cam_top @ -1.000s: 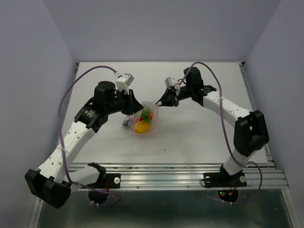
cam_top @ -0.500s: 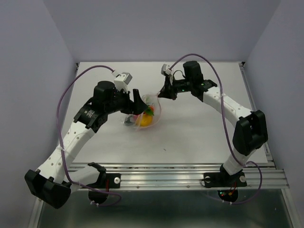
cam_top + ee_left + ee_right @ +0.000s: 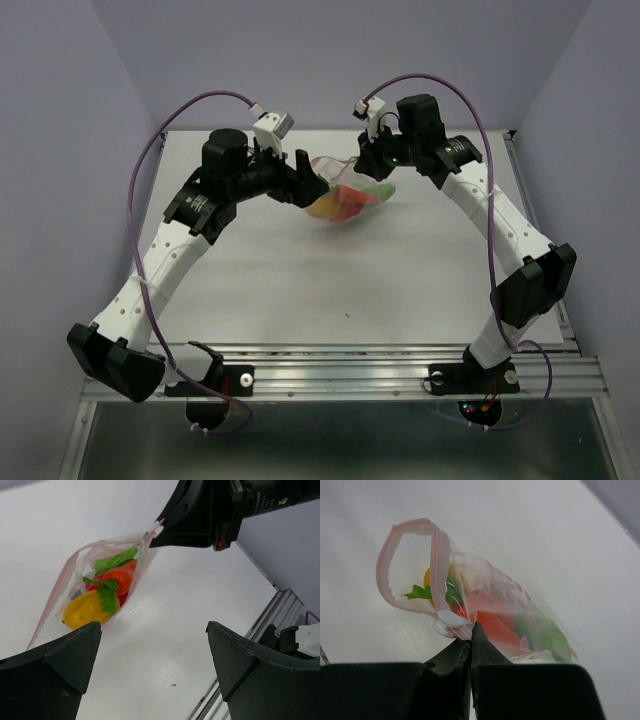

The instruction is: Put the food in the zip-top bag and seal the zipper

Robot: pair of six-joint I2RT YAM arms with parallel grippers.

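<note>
The zip-top bag [image 3: 345, 200] hangs tilted above the table's far middle with the food inside. My right gripper [image 3: 471, 630] is shut on the bag's top corner, beside the white slider [image 3: 447, 620]. The pink zipper [image 3: 438, 562] gapes in an open loop. Through the clear plastic I see a yellow piece [image 3: 85, 611], a red pepper [image 3: 118, 580] and a light green pod [image 3: 115, 560]. My left gripper [image 3: 155, 650] stands wide open just left of the bag [image 3: 60, 605], holding nothing. In the top view the left gripper [image 3: 308, 180] and right gripper [image 3: 366, 168] flank the bag's mouth.
An aluminium rail [image 3: 400, 372] runs along the table's near edge and another [image 3: 532, 200] along its right side. Purple cables [image 3: 190, 105] arc above both arms. Lilac walls close in the back and sides.
My left gripper has opened and let the bag go. My right gripper has lifted the bag up and carried it toward the back right; the left arm followed toward the back.
</note>
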